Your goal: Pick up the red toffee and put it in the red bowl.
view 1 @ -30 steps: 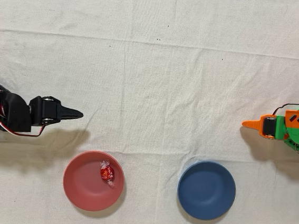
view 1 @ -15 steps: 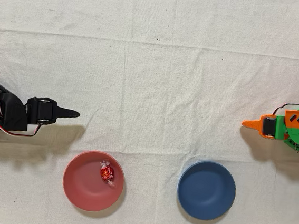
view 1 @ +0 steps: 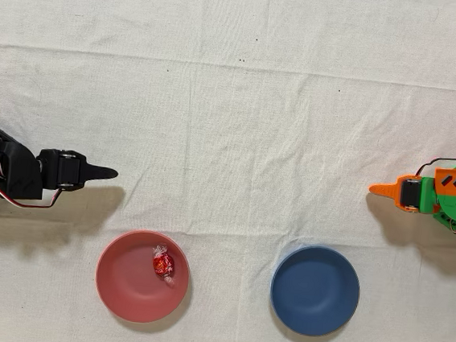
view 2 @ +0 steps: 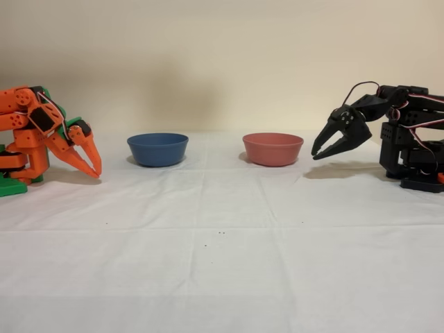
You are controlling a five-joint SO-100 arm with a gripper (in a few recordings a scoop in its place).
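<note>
The red toffee (view 1: 162, 264) lies inside the red bowl (view 1: 125, 278), toward its upper right part, at the lower left of the overhead view. My black gripper (view 1: 113, 174) hovers above and left of that bowl, well apart from it, its fingers together in a point and nothing held. In the fixed view the red bowl (view 2: 272, 148) stands right of centre. The gripper (view 2: 319, 155) hangs just to its right, tips angled down above the cloth. The bowl's wall hides the toffee there.
A dark blue bowl (view 1: 315, 290) sits to the right of the red one in the overhead view and shows as the blue bowl (view 2: 157, 148) in the fixed view. The idle orange arm (view 1: 432, 195) rests at the right edge. A white cloth (view 1: 243, 100) covers the table.
My black gripper has drawn back a little to the left in the overhead view, away from the red bowl. The toffee and both bowls have stayed put.
</note>
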